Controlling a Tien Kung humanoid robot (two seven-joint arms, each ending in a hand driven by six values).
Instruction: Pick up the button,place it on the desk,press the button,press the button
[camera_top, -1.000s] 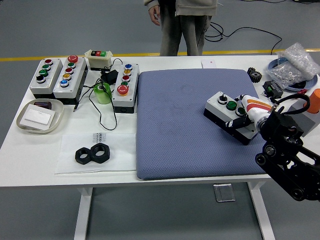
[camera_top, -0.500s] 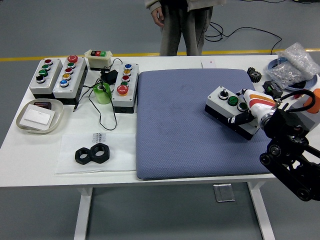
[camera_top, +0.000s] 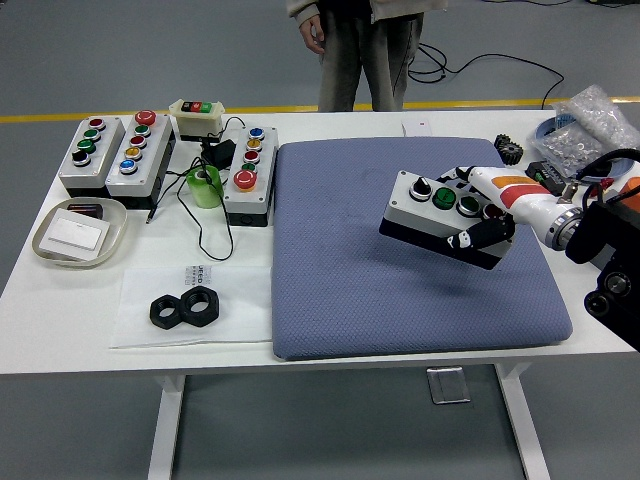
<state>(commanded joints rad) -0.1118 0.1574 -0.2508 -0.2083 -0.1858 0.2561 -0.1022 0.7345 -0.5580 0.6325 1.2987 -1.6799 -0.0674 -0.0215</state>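
Right hand reaches in from the right, fingers curled closed.

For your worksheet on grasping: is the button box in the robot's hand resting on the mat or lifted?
Lifted: the right hand grips the button box, tilted above the blue mat.

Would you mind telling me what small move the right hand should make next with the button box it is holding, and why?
Probably lower it straight down and release. The right hand grips the button box at its right end, and the box appears tilted and lifted above the blue mat, so it is not yet resting where its buttons can be pressed.
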